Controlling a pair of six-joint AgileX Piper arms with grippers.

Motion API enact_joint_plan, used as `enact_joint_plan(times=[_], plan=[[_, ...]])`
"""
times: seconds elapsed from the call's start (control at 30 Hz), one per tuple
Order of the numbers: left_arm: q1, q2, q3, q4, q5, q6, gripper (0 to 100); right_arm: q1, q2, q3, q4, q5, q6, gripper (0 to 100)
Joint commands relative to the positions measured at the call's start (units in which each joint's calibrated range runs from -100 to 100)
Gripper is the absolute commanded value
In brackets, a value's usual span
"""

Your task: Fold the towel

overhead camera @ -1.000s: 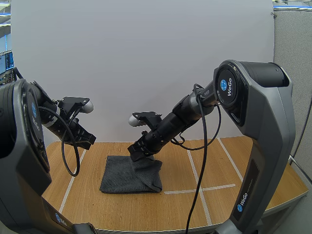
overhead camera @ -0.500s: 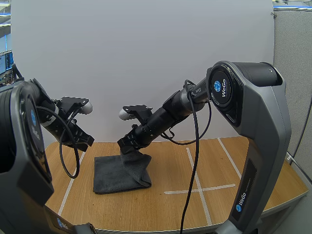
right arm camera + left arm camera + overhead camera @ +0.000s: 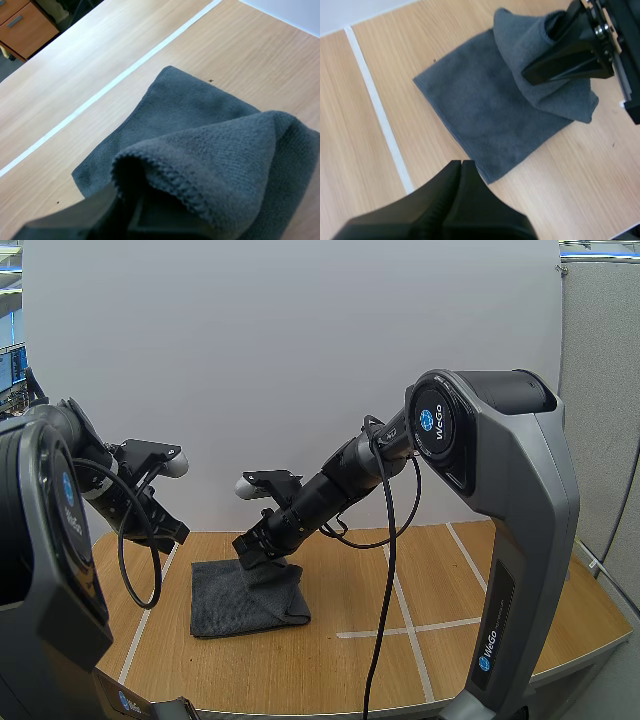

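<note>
Towel: the dark grey towel (image 3: 245,602) lay on the wooden table (image 3: 470,640), toward 8 o'clock of the table's middle in the high view. Most of it was flat, and its 12 o'clock edge was bunched upward

Right gripper: the right gripper (image 3: 253,552) was at the towel's 12 o'clock edge, low over the table. In the right wrist view its fingers (image 3: 100,210) pinched a doubled-over fold of cloth, which humped over them with the hemmed rim curling round

Left gripper: the left gripper (image 3: 168,532) hung at 10 o'clock of the towel, above the table and apart from the cloth. Its fingers were pressed together into one dark wedge, holding nothing

Left wrist view: the wedge tip (image 3: 461,167) was over the towel's nearest corner. The flat layer spread beyond it, and the other arm's gripper was at the raised fold on the far side

Tape: a white line (image 3: 150,605) ran at 9 o'clock of the towel, near its edge but not touching. A white cross (image 3: 410,628) lay at 3 o'clock, apart from the cloth
</note>
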Motion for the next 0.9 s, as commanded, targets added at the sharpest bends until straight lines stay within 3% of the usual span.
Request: enact_joint_plan(times=[0.0, 0.07, 0.13, 0.23, 0.27, 0.87], plan=[[-0.05, -0.5, 2.3, 1.5, -0.5, -1.3, 0, 2.5, -0.3, -0.4, 0.9, -3.5, -0.3, 0], [-0.05, -0.5, 2.4, 1.5, -0.5, -1.3, 0, 3.0, -0.3, -0.4, 1.1, -4.3, -0.3, 0], [-0.05, -0.5, 2.4, 1.5, 0.1, -1.3, 0, 3.3, -0.3, -0.4, 1.4, -4.9, -0.3, 16], [-0.05, -0.5, 2.4, 1.5, 0.6, -1.7, 0, 3.6, -0.3, -0.4, 1.7, -5.3, -0.3, 73], [-0.05, -0.5, 2.4, 1.5, 0.6, -1.7, 0, 3.6, -0.3, -0.4, 1.7, -5.3, -0.3, 97], [-0.05, -0.5, 2.4, 1.5, -2.6, -1.7, 0, 0.1, -15.4, -0.4, -7.3, 1.3, 5.5, 100]])
